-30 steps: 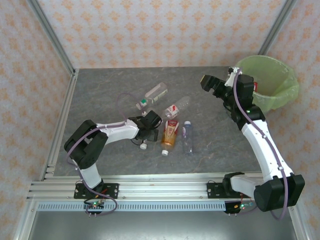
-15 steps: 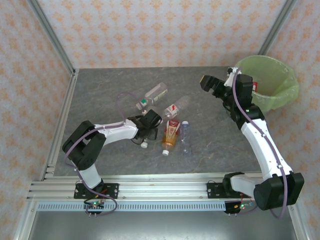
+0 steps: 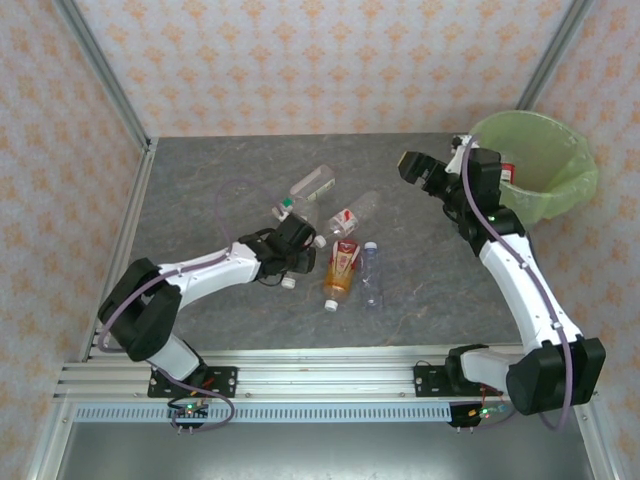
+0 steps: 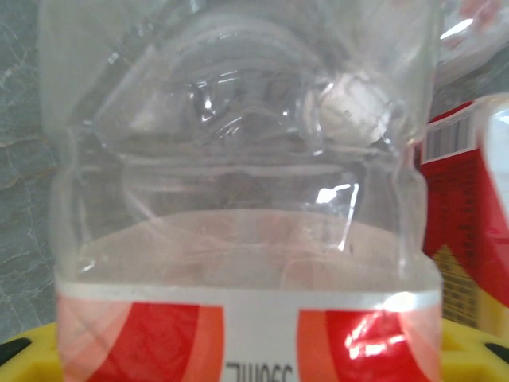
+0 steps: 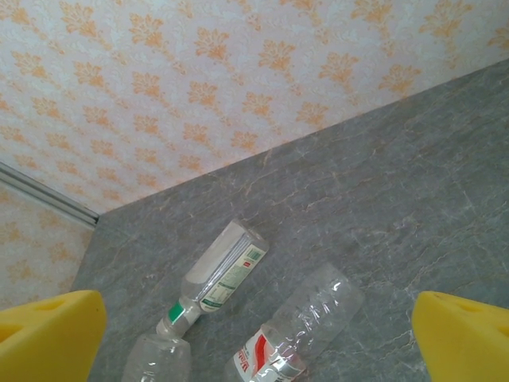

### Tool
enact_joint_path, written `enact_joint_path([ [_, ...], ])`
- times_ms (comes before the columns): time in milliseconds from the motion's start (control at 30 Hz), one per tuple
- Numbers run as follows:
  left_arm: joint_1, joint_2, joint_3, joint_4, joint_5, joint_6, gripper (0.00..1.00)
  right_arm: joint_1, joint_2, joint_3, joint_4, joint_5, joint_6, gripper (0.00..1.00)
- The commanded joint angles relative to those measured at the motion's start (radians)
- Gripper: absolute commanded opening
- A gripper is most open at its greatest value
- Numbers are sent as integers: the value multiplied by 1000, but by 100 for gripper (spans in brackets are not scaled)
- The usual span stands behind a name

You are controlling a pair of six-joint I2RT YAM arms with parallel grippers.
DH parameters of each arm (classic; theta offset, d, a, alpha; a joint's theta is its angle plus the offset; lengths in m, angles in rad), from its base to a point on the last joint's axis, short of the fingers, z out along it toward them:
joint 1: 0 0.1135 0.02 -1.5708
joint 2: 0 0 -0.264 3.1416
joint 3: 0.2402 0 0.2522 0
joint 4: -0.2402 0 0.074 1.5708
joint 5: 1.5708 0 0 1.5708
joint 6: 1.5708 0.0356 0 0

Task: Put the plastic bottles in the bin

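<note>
left gripper [image 3: 288, 248]: clamped on clear bottle [image 4: 238, 199], red-white label, print cut off, unreadable | barcode on neighbouring red label [image 4: 465, 207] | amber bottle [image 3: 340, 270]: lying on table [image 3: 200, 180] | right gripper [image 3: 413, 166]: spread wide, empty | bin [image 3: 565, 190]: far right

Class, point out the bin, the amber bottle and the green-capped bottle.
bin [image 3: 548, 150], top external view, on the liner's inner wall.
amber bottle [image 3: 341, 268], top external view, on its labelled body.
green-capped bottle [image 5: 221, 274], right wrist view, on its mid-body label.
</note>
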Motion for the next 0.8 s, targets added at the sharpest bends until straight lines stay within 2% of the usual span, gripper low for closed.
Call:
enact_joint_path([
  [0, -20, -43, -4, 48, -10, 45, 50, 10, 11, -29, 38, -45, 45, 99],
  [133, -59, -66, 19, 64, -30, 91, 50, 26, 10, -55, 89, -155, 49, 99],
  [333, -115, -105, 45, 130, -33, 168, 50, 70, 18, -71, 102, -189, 75, 99],
  [533, -121, -77, 115, 183, -28, 262, 50, 123, 39, -80, 148, -303, 92, 99],
  [767, -118, -37, 172, 274, -13, 303, 50, 151, 54, -75, 182, -330, 102, 99],
])
